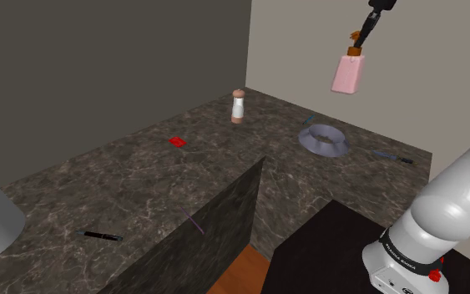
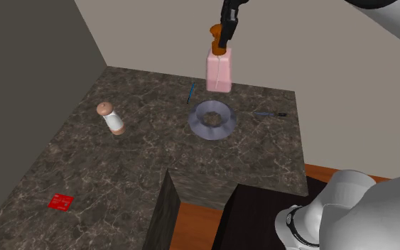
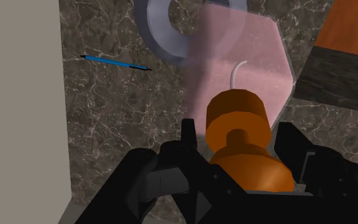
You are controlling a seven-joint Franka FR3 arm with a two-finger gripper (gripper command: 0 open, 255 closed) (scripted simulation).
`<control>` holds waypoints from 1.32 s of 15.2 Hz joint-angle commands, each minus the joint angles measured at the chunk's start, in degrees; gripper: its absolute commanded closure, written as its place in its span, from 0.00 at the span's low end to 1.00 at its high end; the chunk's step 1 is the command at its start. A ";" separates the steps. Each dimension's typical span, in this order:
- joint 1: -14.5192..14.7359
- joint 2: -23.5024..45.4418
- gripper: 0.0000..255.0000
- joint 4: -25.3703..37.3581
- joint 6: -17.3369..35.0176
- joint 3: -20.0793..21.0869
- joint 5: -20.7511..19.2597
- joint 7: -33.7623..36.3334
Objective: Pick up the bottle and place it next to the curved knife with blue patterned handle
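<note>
A pink bottle (image 1: 348, 75) with an orange cap hangs high above the dark marble counter (image 1: 141, 175), near the back wall. My gripper (image 1: 360, 38) is shut on the orange cap and the bottle's body hangs below it. In the second exterior view the bottle (image 2: 219, 69) hovers over the far edge of a grey ring-shaped dish (image 2: 214, 118), held by the gripper (image 2: 219, 35). The wrist view has the fingers of the gripper (image 3: 238, 146) clasping the orange cap (image 3: 234, 118). The small knife with a bluish handle (image 1: 391, 155) (image 2: 269, 113) lies on the counter beside the dish.
A white shaker with brown ends (image 1: 238, 106) (image 2: 111, 118) stands further along the counter. A thin blue pen (image 2: 191, 92) (image 3: 114, 62) lies by the wall near the dish. A red card (image 1: 177, 142) and a black pen (image 1: 103, 236) lie on the counter's long arm.
</note>
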 commanded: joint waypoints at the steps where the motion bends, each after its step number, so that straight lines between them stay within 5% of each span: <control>1: -1.06 -1.04 1.00 -1.09 -0.02 -1.27 -0.24 -2.44; 12: -7.64 -0.03 1.00 1.02 -2.77 -10.78 1.53 -18.25; 20: -14.72 7.97 1.00 8.94 -6.81 -19.31 8.07 -32.52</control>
